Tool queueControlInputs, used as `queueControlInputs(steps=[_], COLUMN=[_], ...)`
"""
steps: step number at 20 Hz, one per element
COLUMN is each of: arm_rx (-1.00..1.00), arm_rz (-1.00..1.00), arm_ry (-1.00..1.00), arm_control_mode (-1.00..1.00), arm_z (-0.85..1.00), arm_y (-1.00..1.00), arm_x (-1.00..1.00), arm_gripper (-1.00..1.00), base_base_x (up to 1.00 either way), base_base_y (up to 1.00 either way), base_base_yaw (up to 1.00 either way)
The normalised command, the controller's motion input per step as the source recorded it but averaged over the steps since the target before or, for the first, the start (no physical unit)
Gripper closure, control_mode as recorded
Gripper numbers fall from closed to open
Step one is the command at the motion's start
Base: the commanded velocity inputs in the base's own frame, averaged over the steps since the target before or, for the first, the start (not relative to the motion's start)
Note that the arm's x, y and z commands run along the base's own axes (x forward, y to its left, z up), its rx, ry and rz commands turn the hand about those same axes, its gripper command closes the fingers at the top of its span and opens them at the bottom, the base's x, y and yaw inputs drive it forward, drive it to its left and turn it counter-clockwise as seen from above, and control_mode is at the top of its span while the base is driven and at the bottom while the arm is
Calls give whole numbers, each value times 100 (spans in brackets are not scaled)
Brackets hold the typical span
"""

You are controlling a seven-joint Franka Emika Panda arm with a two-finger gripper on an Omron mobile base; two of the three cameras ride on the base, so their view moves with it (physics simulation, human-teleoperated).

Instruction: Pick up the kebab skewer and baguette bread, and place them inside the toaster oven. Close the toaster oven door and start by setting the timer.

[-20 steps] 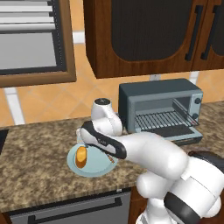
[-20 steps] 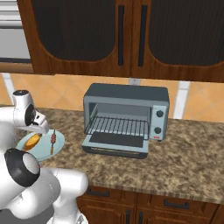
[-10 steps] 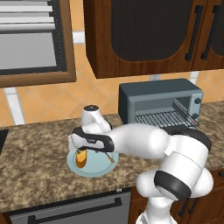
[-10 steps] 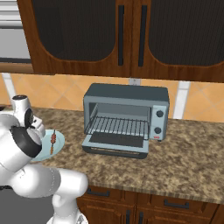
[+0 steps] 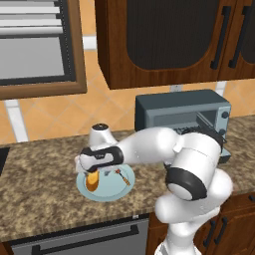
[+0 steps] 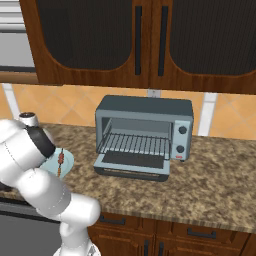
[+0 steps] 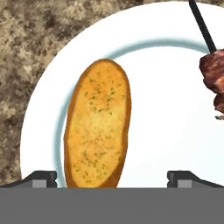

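On the plate (image 7: 39, 100), the baguette bread (image 7: 97, 124) lies between open gripper (image 7: 111, 177) fingertips.

I stand in a kitchen: speckled granite counter (image 6: 210, 185), dark wood cabinets (image 6: 150, 40) above, toaster oven (image 6: 142, 135) on the right.

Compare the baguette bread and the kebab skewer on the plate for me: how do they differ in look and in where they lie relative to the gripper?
The baguette bread is a stubby golden-orange loaf; the kebab skewer is a thin dark stick with reddish-brown chunks. In the hand view the bread's end reaches between the fingertips of the open gripper, nearer one of them, while the skewer lies off at the frame's edge. Both rest apart on the same pale plate.
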Motion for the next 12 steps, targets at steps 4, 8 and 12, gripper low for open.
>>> queueControlInputs(steps=[4,8,12], arm_rx=[0,0,0], arm_rz=[0,0,0], arm_ry=[5,1,0], arm_control_mode=[-100,-100,-100], arm_z=[-28,-15,-27], arm_y=[23,6,0], arm_x=[14,10,4], arm_gripper=[-100,-100,-100], base_base_x=[0,0,0], base_base_y=[0,0,0], base_base_yaw=[0,0,0])
